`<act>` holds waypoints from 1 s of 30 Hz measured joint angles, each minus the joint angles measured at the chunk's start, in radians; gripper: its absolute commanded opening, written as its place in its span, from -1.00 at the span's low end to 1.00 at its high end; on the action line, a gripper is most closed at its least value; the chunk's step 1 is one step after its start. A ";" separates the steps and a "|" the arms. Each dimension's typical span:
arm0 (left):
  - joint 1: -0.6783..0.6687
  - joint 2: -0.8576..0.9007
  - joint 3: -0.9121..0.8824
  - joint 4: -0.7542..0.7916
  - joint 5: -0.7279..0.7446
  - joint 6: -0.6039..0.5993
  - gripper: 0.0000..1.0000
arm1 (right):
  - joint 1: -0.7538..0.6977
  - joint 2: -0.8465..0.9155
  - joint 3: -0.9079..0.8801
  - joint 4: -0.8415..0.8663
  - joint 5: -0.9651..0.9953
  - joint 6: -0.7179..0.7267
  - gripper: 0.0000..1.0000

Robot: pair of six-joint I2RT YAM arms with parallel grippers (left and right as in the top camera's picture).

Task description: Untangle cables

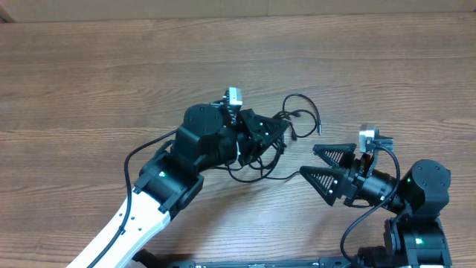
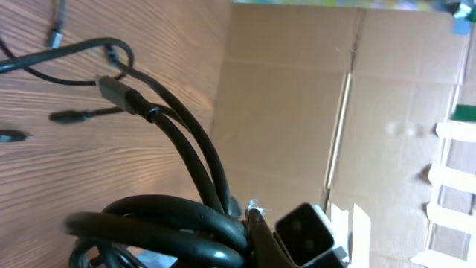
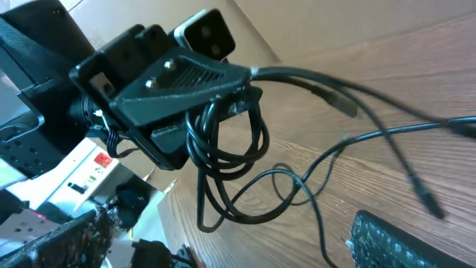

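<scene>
Our left gripper [image 1: 274, 131] is clamped tight on the bunch of thin black cables [image 1: 256, 165] near the middle of the desk [image 1: 89, 67]. Coiled loops hang below its fingers, and loose strands with plug tips trail toward the far edge. Our right gripper [image 1: 306, 161] stands just beside the bunch, jaws wide apart.

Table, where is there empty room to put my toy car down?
The bare table along the far edge, beyond both arms, is free; so is the left side beside the white arm. The middle is crowded: cables bunch in the shut left pincer, with the open right pincer close by.
</scene>
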 measured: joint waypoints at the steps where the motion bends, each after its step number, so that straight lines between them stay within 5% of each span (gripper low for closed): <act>1: -0.013 0.000 0.000 0.007 -0.013 -0.006 -0.91 | 0.000 0.000 0.000 0.000 -0.006 0.000 1.00; 11: -0.142 0.015 0.000 0.080 -0.157 -0.019 -0.92 | 0.000 0.000 0.000 0.000 -0.027 0.000 0.98; 21: -0.190 0.102 0.000 0.164 -0.167 -0.067 -0.91 | 0.000 0.000 0.000 -0.016 -0.024 -0.026 0.07; 30: -0.191 0.102 0.000 0.182 -0.141 -0.082 -0.92 | -0.001 0.000 0.000 -0.026 -0.008 -0.051 0.00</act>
